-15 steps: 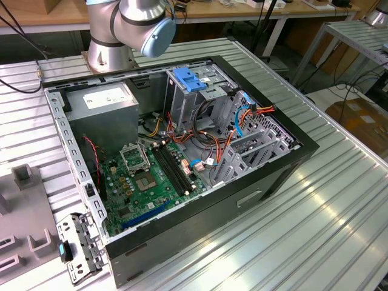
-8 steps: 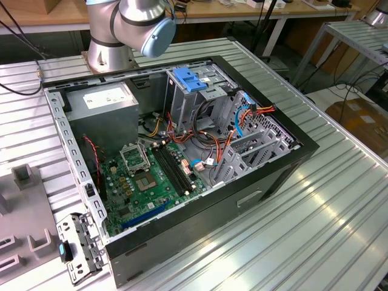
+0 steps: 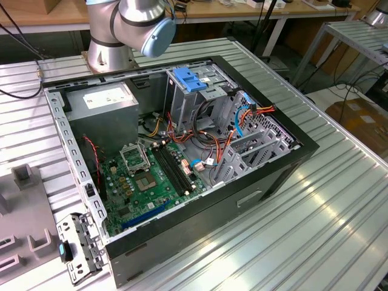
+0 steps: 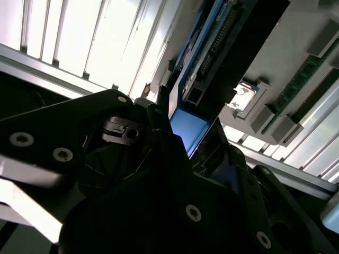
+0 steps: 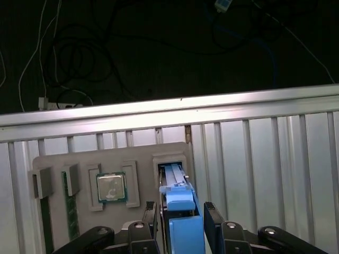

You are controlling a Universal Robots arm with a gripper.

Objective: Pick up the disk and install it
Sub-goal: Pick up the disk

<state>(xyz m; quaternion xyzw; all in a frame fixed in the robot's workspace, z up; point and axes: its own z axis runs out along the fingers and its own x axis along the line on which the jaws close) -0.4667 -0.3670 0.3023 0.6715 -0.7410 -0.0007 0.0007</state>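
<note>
- Ribbed aluminium table (image 3: 339, 200) under bright glare.
- Wooden workbench (image 3: 242, 11) at twelve o'clock.
- Second slatted table (image 3: 357, 36) at two o'clock.
- Cardboard (image 3: 364, 121) on floor.

Arm base (image 3: 112, 51) sits planted just beyond the open computer case (image 3: 182, 151), blue-capped joint (image 3: 159, 35) above it. In the first wrist view the gripper (image 5: 183, 219) hangs over the disk (image 5: 180, 211), black fingers (image 5: 149, 219) flanking its sides.

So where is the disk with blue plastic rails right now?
In the first wrist view the blue-railed disk stands on edge in a slot of the grey parts tray, between the claw's black fingers, beside a square processor chip.
</note>
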